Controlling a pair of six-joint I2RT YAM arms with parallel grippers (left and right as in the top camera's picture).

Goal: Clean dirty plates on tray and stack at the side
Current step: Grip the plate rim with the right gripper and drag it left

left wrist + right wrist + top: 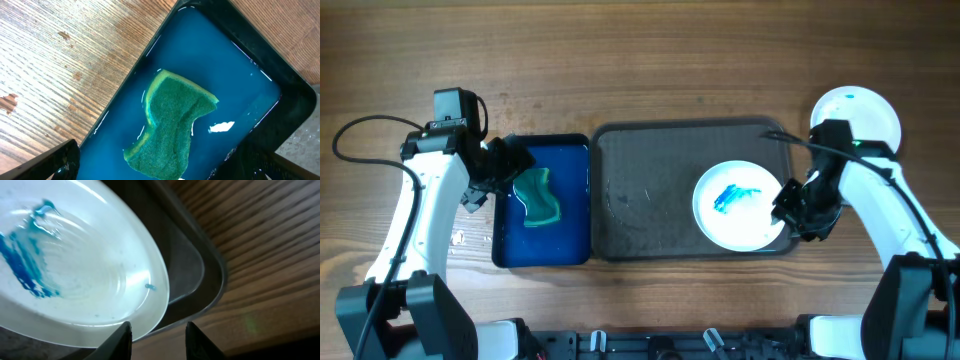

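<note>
Left arm point(420, 215), right arm point(885, 205): white shells, black joints; left gripper point(518, 168), right gripper point(785, 208) black (cables point(337, 140) too).

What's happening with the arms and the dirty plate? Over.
Left end effector open above sponge in blue tub. Right end effector open at rim of dirty plate on tray. Nothing blocking.

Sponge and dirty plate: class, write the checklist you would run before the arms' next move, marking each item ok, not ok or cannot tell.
1. Left gripper open above the sponge: ok.
2. Sponge lying free in the blue tray: ok.
3. Dirty plate flat on the grey tray: ok.
4. Right gripper holding the plate's rim: not ok, fingers apart.
5. Side plate free for stacking: cannot tell, partly hidden.
</note>
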